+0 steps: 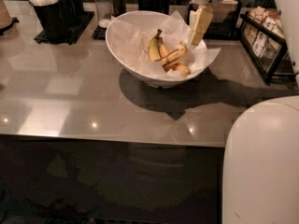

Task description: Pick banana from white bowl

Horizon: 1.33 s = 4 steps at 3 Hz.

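The white bowl (122,45), lined with crinkled white paper, stands on the grey counter at centre back. Three bananas lie in it: a greenish-yellow one (153,48) on the left, a smooth orange-yellow one (163,47) beside it, and the dull yellow banana (173,57) with brown streaks lying across to the right. My gripper (196,40) hangs pointing down over the bowl's right side. It is just above and to the right of the streaked banana and holds nothing that I can see.
Black caddies with napkins and utensils (52,9) and shakers (103,3) line the back edge. A black wire rack (265,45) of packets stands at the right. My white body (261,167) fills the lower right. The counter's front edge (112,138) runs across the middle.
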Each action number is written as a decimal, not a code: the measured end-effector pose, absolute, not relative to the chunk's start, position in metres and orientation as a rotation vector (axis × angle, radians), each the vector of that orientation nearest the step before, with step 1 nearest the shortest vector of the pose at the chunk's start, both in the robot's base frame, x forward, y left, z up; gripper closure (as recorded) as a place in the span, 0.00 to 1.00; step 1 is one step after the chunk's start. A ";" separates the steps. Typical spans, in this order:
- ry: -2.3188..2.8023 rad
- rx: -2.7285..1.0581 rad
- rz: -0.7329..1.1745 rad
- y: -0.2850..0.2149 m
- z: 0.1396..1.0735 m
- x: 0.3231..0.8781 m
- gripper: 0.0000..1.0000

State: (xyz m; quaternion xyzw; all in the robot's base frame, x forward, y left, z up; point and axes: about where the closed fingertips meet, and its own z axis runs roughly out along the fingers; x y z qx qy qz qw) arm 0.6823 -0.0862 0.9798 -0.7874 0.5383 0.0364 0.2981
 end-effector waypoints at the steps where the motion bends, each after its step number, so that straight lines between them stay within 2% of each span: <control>1: 1.438 -2.100 0.158 -0.076 0.960 0.685 0.04; 3: 1.478 -2.149 0.332 -0.054 0.905 0.684 0.06; 4: 1.487 -2.168 0.378 -0.048 0.891 0.681 0.24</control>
